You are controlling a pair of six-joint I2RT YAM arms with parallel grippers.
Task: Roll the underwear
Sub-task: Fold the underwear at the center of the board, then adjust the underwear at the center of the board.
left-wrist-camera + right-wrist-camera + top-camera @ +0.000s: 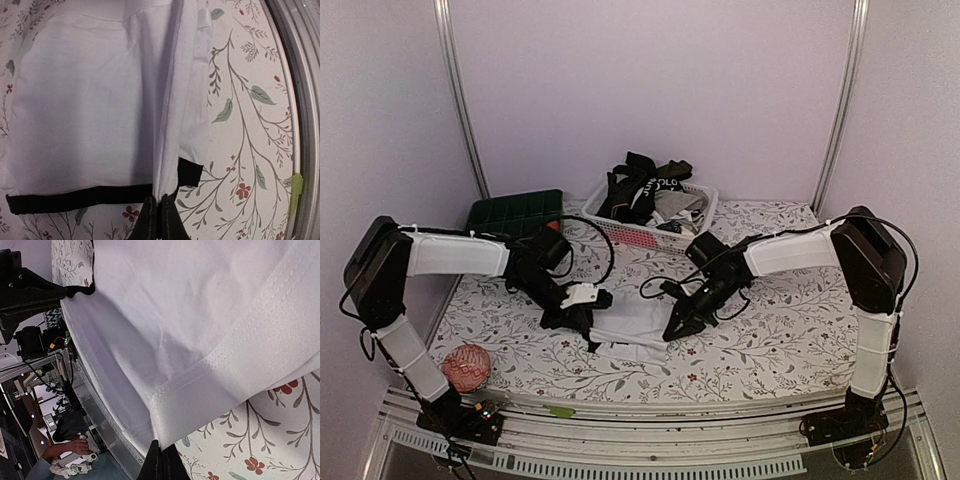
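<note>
**Between the two pincers: white underwear pinched at both ends**

Between the left pincer (586,318) and the right pincer (678,328) lies the white underwear (635,325), soft matte knit cloth spread mostly flat on the surface (770,320). The left wrist view shows the left pincer (160,220) clamped shut on a raised lengthwise fold of it, right where the black waistband (75,197) runs across just ahead of the fingertips. The right pincer (162,460) is likewise closed on the cloth, nipping a corner of a double-stitched hem (225,360) at the opposite end. Faint creases cross the fabric; the waistband is a narrow, darker, denser strip.

Beyond both pincers, toward the back wall, stands a white plastic lattice basket (620,232) heaped with more underwear (645,185), black and grey, tangled and spilling over the rim. Outward of the left pincer and farther back lies a dark green flat case (515,213). Outward of that pincer, near the front edge, rests a reddish ball (466,366).

The surface is covered in a pale cloth printed with leaves and red flowers. A metal rail (300,100) borders it close beside the left pincer, with a bit of green tape (296,185) on it. Outward of the right pincer the printed cloth lies bare up to the side wall.
</note>
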